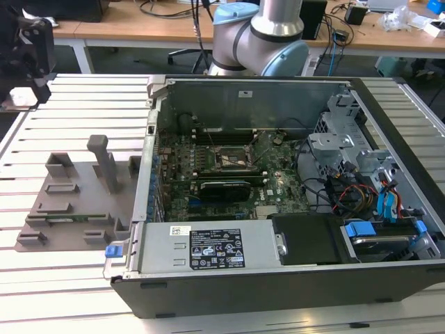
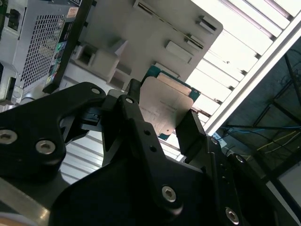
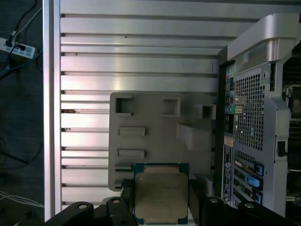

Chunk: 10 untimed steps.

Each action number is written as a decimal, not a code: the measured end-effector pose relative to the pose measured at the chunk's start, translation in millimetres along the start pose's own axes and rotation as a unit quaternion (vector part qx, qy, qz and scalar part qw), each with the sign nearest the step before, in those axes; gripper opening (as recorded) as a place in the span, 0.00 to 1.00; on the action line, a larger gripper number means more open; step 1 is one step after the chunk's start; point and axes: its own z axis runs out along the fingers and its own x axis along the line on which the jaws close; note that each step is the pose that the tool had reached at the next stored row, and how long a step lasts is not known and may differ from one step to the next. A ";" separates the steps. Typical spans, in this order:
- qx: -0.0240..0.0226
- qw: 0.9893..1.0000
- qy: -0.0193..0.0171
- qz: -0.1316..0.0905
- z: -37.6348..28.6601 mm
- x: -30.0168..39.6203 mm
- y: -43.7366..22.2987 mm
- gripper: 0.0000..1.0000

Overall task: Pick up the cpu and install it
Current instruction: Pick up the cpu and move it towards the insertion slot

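Here, the cpu [image 3: 161,195], a flat square chip with a matte silver lid and thin greenish edge, is sitting clamped between the black gripper's [image 3: 161,190] fingers. Beyond it are lying a grey moulded fixture [image 3: 150,127] and the ribbed aluminium tabletop [image 3: 141,47].

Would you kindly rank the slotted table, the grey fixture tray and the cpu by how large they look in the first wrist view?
1. slotted table
2. grey fixture tray
3. cpu, smallest even though it is nearest the camera, which enlarges it

Exterior view overlooks the computer case [image 1: 278,299]; both wrist views face the fixture [image 3: 155,127].
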 end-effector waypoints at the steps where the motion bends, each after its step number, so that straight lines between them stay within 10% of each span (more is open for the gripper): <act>1: 0.000 1.000 0.000 0.000 0.1 -1.7 0.0 0.55; 10: 0.000 1.000 0.000 0.000 0.6 -20.8 -0.3 0.55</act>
